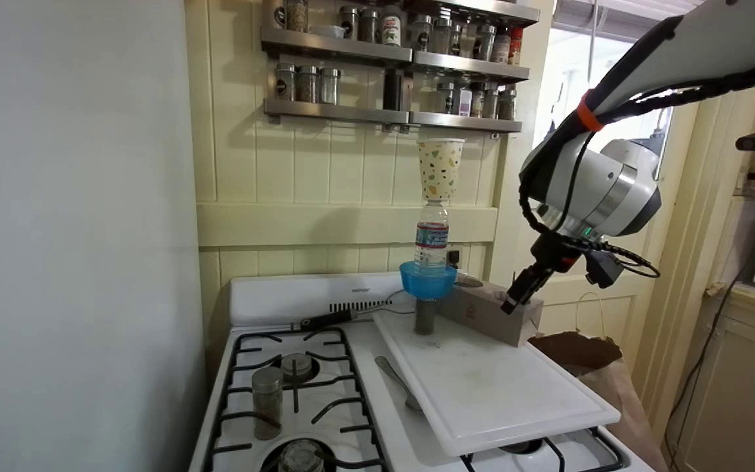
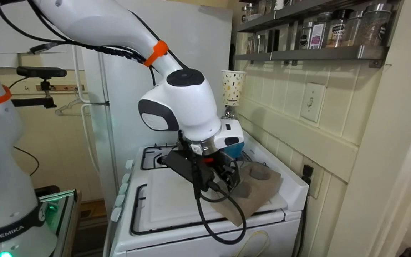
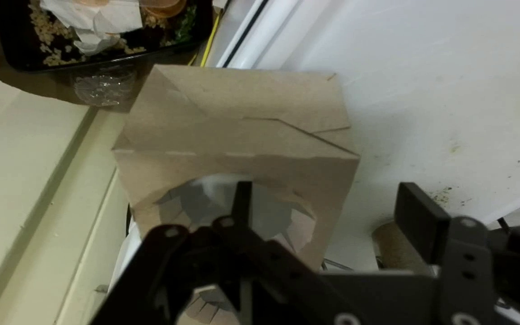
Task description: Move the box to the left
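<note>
Box (image 3: 237, 135) in all views, food tray (image 3: 14, 38) only in wrist view

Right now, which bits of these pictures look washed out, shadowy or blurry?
In an exterior view, the window glares white behind the arm and a soft shadow smudges the cream wall; in the wrist view, the claw looks blurrier than the box.

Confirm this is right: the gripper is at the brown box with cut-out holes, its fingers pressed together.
Not the fingers: the wrist view shows them spread well apart, not pressed together. The gripper is indeed at the brown box with cut-out holes.
</note>
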